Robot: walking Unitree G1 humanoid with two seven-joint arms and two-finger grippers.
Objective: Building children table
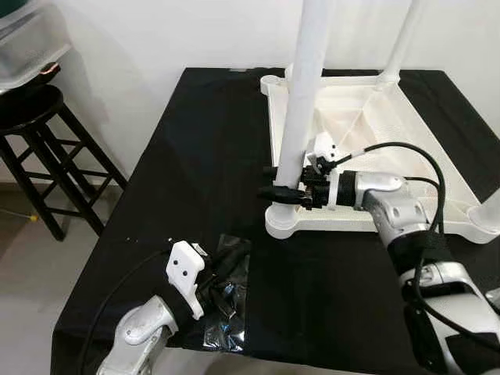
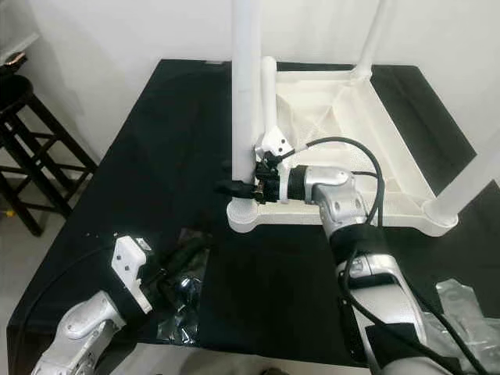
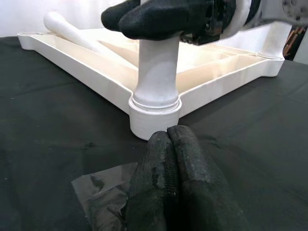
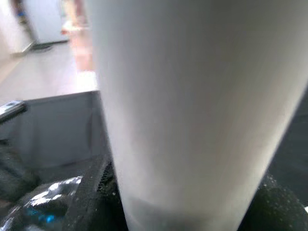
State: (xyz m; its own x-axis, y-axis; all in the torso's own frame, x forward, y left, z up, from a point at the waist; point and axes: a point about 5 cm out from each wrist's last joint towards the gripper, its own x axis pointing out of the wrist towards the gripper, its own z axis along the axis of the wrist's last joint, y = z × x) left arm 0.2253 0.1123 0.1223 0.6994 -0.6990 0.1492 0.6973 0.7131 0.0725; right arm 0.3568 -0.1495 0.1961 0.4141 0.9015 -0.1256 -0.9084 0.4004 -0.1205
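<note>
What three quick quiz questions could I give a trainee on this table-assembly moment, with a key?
1. True or false: the right end effector is clamped around an upright white leg near its socket.
2. What lies under the left end effector on the black cloth?
A. a screwdriver
B. a crinkled clear plastic bag
C. a sponge
3. Fill in: the white tabletop lies ____ side up, legs pointing upward.

Key: 1 true; 2 B; 3 under.
</note>
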